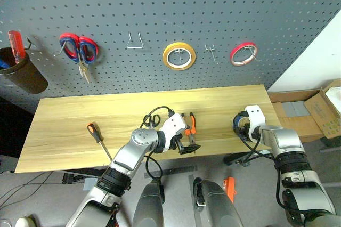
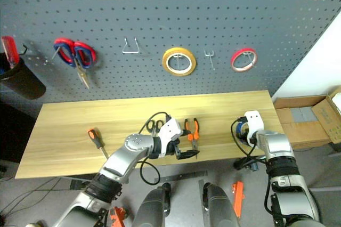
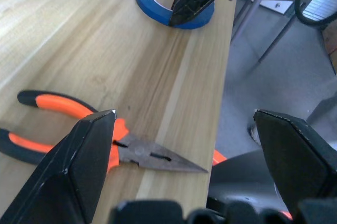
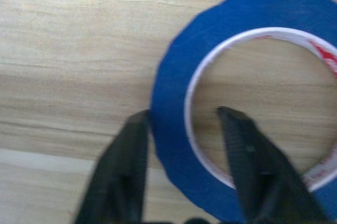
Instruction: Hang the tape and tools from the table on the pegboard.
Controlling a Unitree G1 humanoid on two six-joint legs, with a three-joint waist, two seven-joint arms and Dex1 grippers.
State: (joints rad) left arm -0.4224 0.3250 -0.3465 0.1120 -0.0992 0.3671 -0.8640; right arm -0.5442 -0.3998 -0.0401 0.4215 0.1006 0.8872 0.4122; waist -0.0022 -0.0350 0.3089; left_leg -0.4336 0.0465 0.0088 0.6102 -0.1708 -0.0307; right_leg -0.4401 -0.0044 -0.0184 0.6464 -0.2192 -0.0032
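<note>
The right gripper (image 4: 181, 129) straddles the band of the blue tape (image 4: 174, 77): one black finger outside the ring, one inside, not yet closed on it. The tape lies flat on the wooden table (image 1: 69, 115), at the right of the head views near the front edge.

The left gripper (image 3: 184, 145), at the centre of the head views, has its fingers spread wide with nothing between them. It hovers over the steel nose of the orange-and-black pliers (image 3: 142, 153), which lie on the table near the front edge.

Black-handled scissors (image 1: 153, 119) lie just left of the pliers, partly behind the left arm. An orange-handled screwdriver (image 1: 97, 136) lies further left. The pegboard (image 1: 186, 8) fills the top of the head views.
</note>
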